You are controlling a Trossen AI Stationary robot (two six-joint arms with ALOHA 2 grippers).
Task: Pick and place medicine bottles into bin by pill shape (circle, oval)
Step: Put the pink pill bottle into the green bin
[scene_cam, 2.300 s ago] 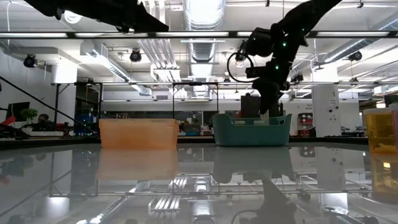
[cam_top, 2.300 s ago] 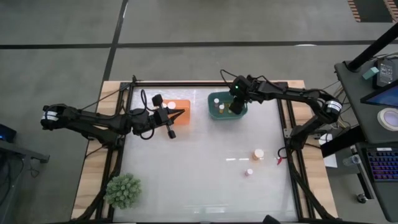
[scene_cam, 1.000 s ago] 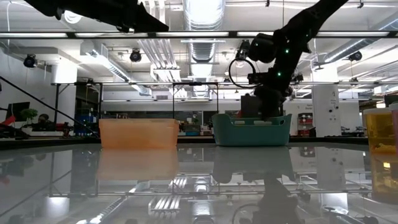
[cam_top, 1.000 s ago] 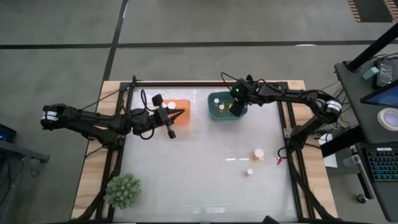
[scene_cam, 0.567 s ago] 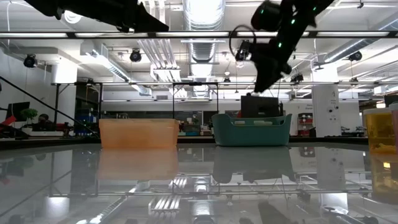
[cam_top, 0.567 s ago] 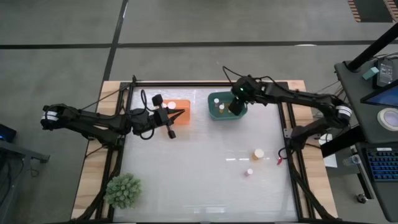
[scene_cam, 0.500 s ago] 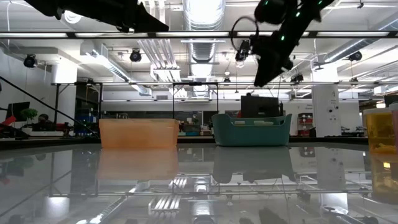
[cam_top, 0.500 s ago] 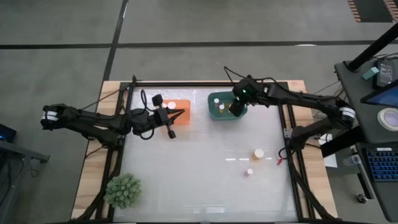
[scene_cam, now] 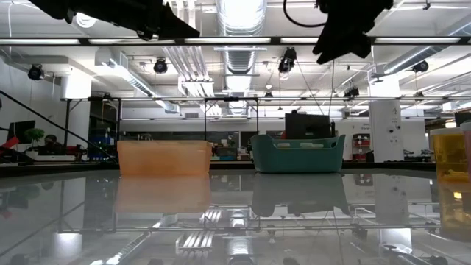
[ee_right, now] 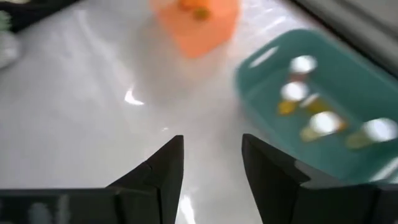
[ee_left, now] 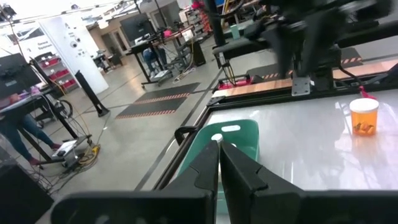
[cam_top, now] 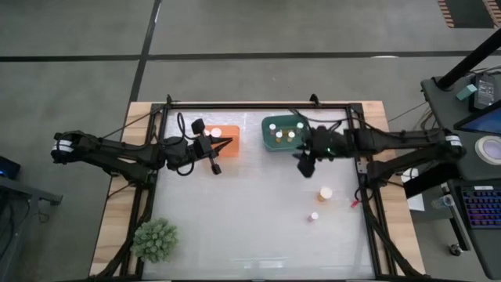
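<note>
— Arms first: where do they sit?

— Right gripper (cam_top: pixel 304 166) hangs over bare tabletop just at 5 o'clock of the teal bin (cam_top: pixel 268 142), its arm stretched in level from the table's 3 o'clock edge. Its fingers (ee_right: pixel 163 167) stand apart with nothing between them. Left gripper (cam_top: pixel 215 160) hangs high over the orange bin, arm reaching in from 9 o'clock, its fingers (ee_left: pixel 205 167) pressed together and empty.

— And the medicine bottles?

— Four white caps show inside the teal bin; the one nearest its middle (cam_top: pixel 283 135) is plainest. From the right wrist they look like amber bodies lying under round white lids (ee_right: pixel 293 92). The orange bin holds at least one white-capped bottle (cam_top: pixel 215 133). Two remain on the table, well apart from the bins: a larger amber one (cam_top: pixel 325 193) at 5 o'clock of the right gripper, and a smaller one (cam_top: pixel 314 216) just beyond it toward 6 o'clock.
</note>
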